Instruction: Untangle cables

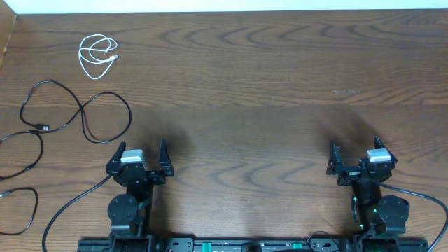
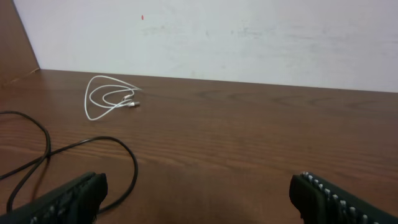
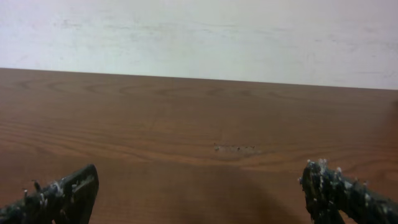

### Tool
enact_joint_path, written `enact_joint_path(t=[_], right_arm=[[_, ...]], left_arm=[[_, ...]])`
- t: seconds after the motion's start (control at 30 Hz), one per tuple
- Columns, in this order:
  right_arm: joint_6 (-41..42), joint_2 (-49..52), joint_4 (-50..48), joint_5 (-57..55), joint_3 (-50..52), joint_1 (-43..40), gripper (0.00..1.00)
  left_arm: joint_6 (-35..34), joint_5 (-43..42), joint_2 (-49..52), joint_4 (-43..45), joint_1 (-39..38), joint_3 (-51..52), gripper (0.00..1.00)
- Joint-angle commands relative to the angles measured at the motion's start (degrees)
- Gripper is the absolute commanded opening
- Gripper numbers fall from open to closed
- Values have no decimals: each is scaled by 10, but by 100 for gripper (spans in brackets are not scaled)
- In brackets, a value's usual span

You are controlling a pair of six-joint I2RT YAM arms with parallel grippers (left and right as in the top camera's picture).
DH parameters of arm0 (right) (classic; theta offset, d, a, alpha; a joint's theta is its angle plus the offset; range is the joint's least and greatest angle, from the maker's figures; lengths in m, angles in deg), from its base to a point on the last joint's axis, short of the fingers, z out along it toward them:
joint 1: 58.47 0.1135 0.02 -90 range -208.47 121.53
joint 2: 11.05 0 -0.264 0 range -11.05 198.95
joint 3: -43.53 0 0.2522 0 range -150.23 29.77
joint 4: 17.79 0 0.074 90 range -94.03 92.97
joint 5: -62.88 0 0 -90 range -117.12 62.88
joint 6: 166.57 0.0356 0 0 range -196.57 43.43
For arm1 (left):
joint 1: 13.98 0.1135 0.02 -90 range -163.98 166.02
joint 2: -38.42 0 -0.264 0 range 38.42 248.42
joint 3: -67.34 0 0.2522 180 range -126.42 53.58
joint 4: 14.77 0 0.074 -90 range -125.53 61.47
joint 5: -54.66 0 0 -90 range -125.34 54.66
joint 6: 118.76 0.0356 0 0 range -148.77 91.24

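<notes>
White cable [image 1: 96, 56] sits coiled near the bench's [image 1: 245, 84] far-left corner, and the black cables [image 1: 82, 112] sprawl in loose loops closer in along the left edge, apart from it. Left hand [image 1: 142, 145] hangs wide, holding nothing, just right of those loops. Right hand [image 1: 355, 144] gapes wide too, well away on the opposite side.

Well above dark brown wood-grain tabletop [image 3: 124, 118]: right black two-finger tool [image 3: 199, 190], jaws spread wide. Rough-edged black fingertips [image 3: 68, 193] poke in at both bottom corners, pale specks on them. Small pale scuff mark [image 3: 235, 148] on wood ahead, slightly right of centre. Smudged off-white wall [image 3: 199, 37] behind far edge.
</notes>
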Motion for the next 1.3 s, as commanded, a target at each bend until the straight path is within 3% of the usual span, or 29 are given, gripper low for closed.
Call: enact_joint_path(t=[0.0, 1.27], right_arm=[[-4, -3, 3, -6, 0, -5, 99], [-4, -3, 3, -6, 0, -5, 99]], left_arm=[[5, 7, -5, -24, -1, 10, 98], [6, 8, -3, -23, -1, 10, 98]])
